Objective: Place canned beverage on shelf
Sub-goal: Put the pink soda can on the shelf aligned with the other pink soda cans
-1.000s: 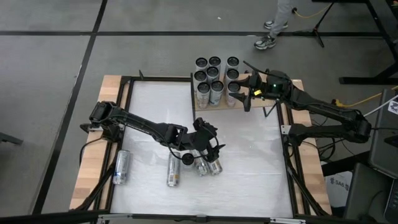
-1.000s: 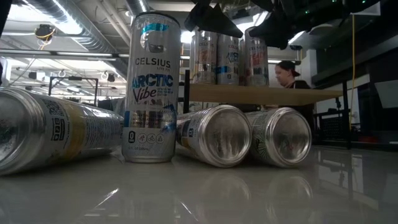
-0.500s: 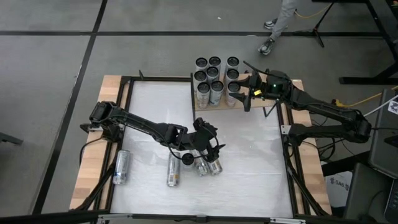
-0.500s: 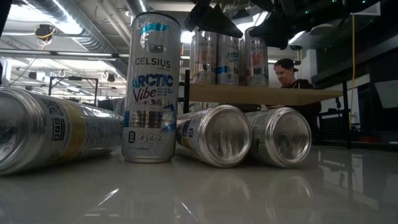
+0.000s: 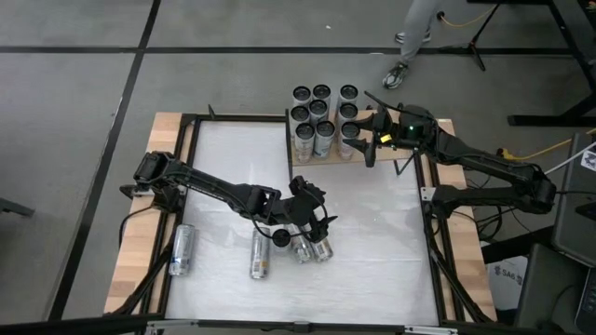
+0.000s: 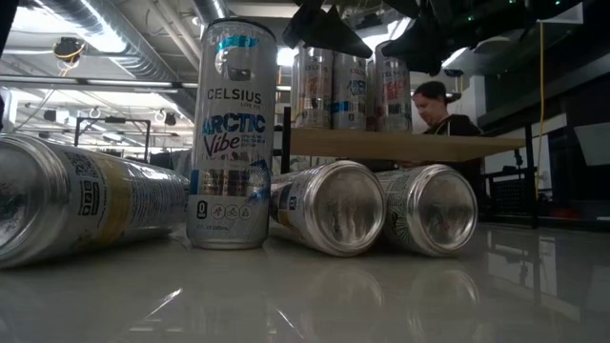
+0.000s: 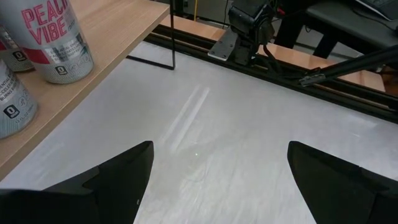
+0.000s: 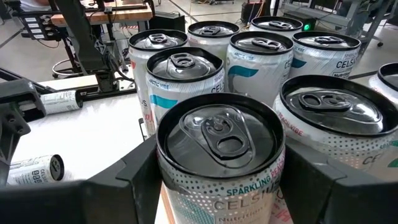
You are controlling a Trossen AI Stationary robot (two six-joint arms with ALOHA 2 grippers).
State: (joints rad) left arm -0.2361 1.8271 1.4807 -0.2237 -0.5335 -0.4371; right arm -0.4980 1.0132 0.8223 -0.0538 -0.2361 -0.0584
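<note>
The right gripper pinches an upright can between its two fingers, holding it at the front of the can cluster on the shelf. The left gripper hangs with fingers spread wide over the white tabletop, just above two cans lying on their sides, well apart from the shelf.

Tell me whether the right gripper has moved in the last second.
No. In the high view the right gripper sits at the same spot by the shelf corner, shut on a can.
</note>
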